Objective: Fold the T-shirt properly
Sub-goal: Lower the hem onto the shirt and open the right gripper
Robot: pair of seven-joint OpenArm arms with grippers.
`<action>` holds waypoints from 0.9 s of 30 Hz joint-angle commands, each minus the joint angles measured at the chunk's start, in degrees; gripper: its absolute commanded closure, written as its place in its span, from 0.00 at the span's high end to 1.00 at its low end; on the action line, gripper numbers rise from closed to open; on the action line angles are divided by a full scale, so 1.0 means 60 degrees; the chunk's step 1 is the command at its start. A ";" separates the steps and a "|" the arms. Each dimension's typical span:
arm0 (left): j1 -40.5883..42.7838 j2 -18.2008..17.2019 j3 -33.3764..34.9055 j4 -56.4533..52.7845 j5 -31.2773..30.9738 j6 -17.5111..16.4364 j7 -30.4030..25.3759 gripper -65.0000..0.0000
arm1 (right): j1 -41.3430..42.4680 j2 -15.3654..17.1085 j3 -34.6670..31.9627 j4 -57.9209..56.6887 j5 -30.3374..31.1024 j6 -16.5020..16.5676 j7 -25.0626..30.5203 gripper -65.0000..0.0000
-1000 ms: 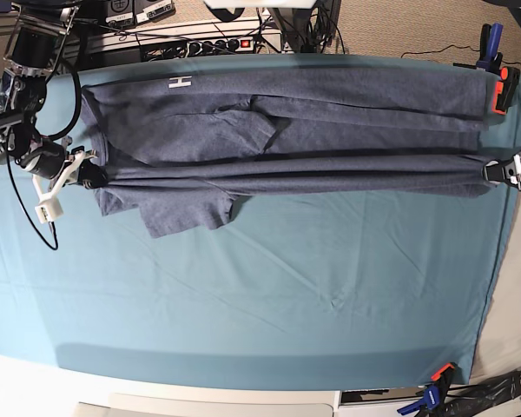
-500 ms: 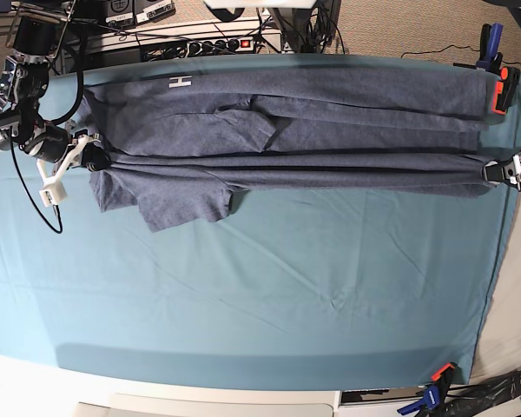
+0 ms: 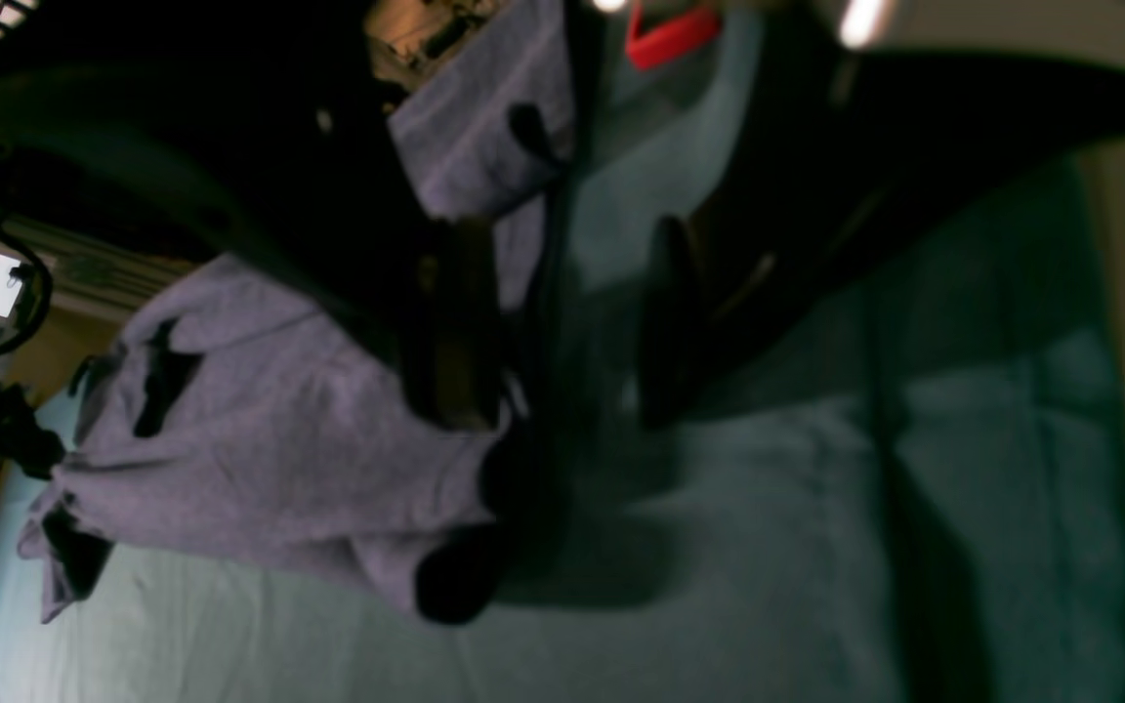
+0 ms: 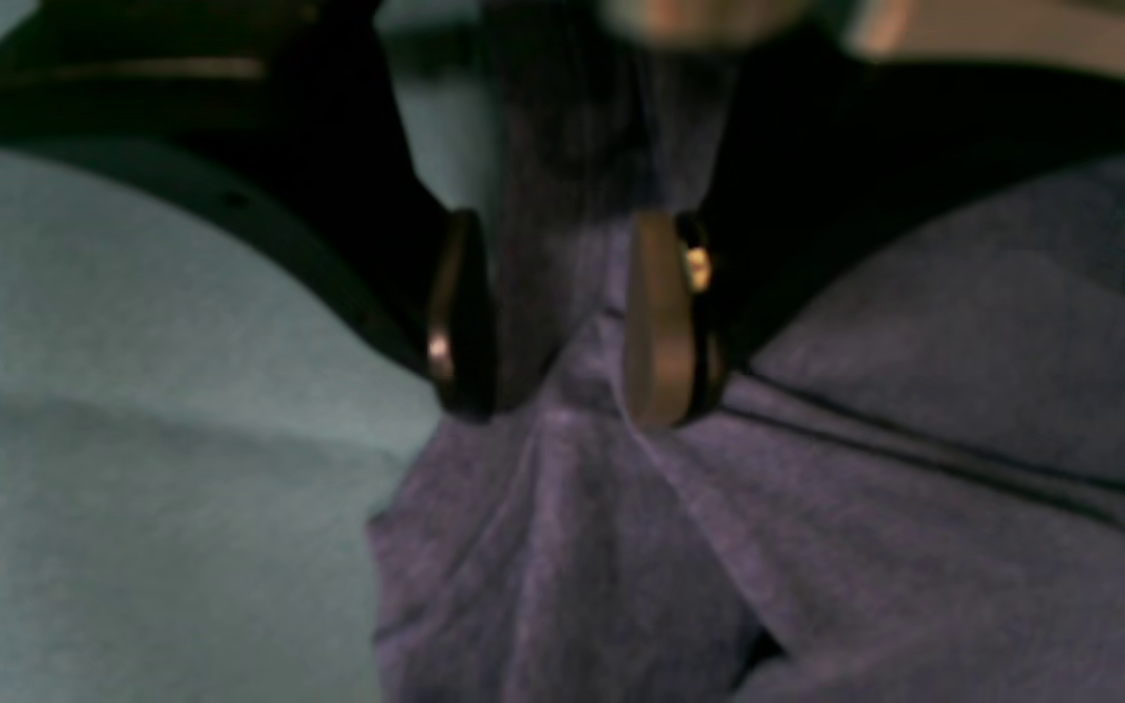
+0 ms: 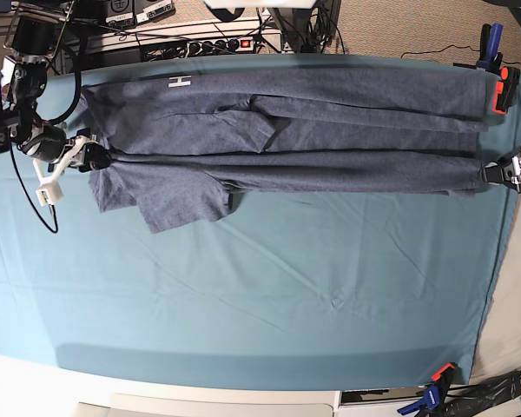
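The blue-grey T-shirt (image 5: 286,130) lies folded lengthwise across the back of the teal table cloth (image 5: 286,287). White lettering (image 5: 180,82) shows near its far left, and a sleeve (image 5: 182,204) sticks out toward the front. My right gripper (image 5: 94,159) sits at the shirt's left end. In the right wrist view, the right gripper (image 4: 558,322) has its jaws apart with a ridge of T-shirt (image 4: 719,537) cloth loose between them. My left gripper (image 5: 491,172) is at the shirt's right end. The left wrist view shows the left gripper (image 3: 558,332) open over teal cloth, the T-shirt (image 3: 260,439) beside one finger.
Orange clamps (image 5: 504,87) (image 5: 438,378) pin the table cloth at the right back and front corners. A power strip (image 5: 217,43) and cables lie behind the back edge. A white cable piece (image 5: 45,187) hangs from the right arm.
Both grippers have opened and let go of the shirt's folded edge, which now lies flat. The right gripper has shifted slightly toward the back.
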 commanded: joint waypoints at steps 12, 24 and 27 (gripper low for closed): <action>-0.0710 -0.0379 -0.0951 0.0430 -0.0191 -0.0017 0.0022 0.39 | 0.2116 0.0186 0.0102 0.0149 0.0168 -0.0009 0.0375 0.36; -0.0718 -0.0452 -0.1195 0.0441 -0.0191 -0.0017 -0.0004 0.39 | 0.2885 -0.1359 0.0073 -0.0397 -0.1107 -0.0009 0.0892 0.44; -0.0739 -0.0448 -0.1195 0.0463 -0.0191 -0.0017 -0.0004 0.39 | 0.3078 -0.1974 0.0073 -0.1217 -0.1016 -0.0009 0.1067 0.44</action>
